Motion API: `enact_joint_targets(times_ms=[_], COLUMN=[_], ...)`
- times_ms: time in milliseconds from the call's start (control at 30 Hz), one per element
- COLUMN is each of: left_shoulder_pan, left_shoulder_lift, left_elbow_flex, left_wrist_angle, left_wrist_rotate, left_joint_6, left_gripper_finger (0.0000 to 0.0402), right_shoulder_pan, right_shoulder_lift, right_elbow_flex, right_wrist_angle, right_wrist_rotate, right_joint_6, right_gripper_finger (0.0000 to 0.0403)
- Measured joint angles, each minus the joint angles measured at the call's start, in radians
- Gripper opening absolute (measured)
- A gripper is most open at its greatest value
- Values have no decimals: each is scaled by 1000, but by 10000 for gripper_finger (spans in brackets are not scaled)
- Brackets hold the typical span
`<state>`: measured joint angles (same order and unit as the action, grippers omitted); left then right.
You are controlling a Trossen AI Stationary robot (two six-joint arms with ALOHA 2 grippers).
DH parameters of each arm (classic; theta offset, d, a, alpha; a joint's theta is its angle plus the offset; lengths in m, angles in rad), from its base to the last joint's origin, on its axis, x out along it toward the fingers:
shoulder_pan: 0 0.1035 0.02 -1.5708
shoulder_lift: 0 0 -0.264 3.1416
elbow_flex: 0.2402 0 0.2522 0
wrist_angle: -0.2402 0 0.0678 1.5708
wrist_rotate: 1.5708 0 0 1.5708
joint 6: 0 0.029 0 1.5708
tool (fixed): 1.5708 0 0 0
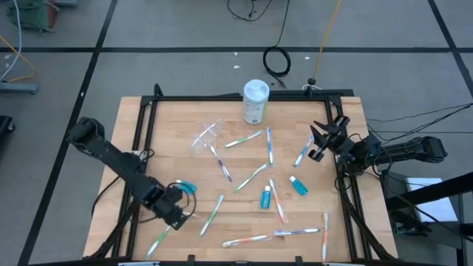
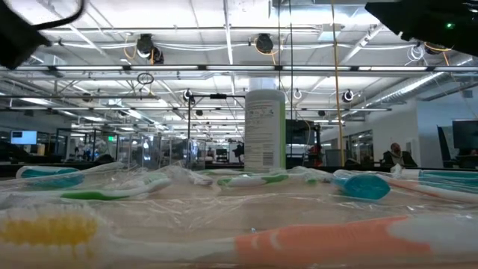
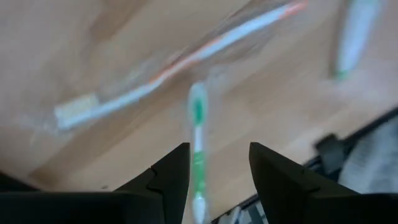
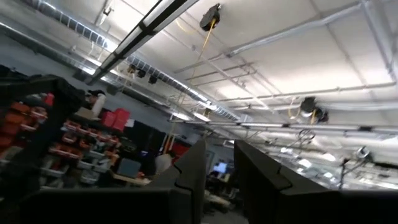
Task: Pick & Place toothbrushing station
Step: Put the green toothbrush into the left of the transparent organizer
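Observation:
Several slim toothbrushes (green, blue, pink and orange handles) lie scattered flat on the wooden table (image 1: 148, 148). A clear plastic cup (image 1: 208, 137) lies on its side at the far middle. Teal tubes lie at the middle (image 1: 265, 197), the middle right (image 1: 298, 185) and beside my left gripper (image 1: 185, 188). My left gripper (image 1: 176, 210) is open near the table's near left. In the left wrist view its fingers (image 3: 217, 174) stand on either side of a green toothbrush (image 3: 198, 137) below them. My right gripper (image 1: 318, 142) is open and empty at the right side, raised off the table.
A tall white canister with a pale green label (image 1: 255, 101) stands upright at the far middle, also in the low view (image 2: 264, 131). A wrapped orange-and-white toothbrush (image 3: 174, 62) lies just beyond my left gripper. A black frame (image 1: 236, 96) borders the table.

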<state>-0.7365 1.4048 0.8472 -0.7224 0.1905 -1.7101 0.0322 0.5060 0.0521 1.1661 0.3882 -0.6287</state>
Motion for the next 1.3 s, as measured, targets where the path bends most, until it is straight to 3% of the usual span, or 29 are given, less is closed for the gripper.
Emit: enact_joint_targets(times_ms=[267, 500, 667, 767, 1100, 1300], left_shoulder_pan=[-128, -128, -110, -106, -101, -73], left_shoulder_lift=[95, 236, 245, 246, 247, 248], left_elbow_flex=[-47, -44, -45, -45, -46, -48], left_wrist_angle=[207, 257, 261, 248, 171, 166], left_wrist_rotate=[-115, 91, 99, 98, 76, 87], left_joint_6=[-110, -35, 34, 45, 52, 90], left_gripper_finger=[170, 170, 168, 147, 12, 31], right_shoulder_pan=[0, 0, 0, 0, 0, 0], right_shoulder_lift=[0, 0, 0, 0, 0, 0], right_elbow_flex=[0, 0, 0, 0, 0, 0], right_wrist_angle=[-56, -65, -65, -65, -64, -63], right_wrist_rotate=[1, 2, 2, 2, 3, 3], right_joint_6=[145, 136, 122, 121, 120, 120], right_gripper_finger=[73, 73, 73, 73, 73, 73])
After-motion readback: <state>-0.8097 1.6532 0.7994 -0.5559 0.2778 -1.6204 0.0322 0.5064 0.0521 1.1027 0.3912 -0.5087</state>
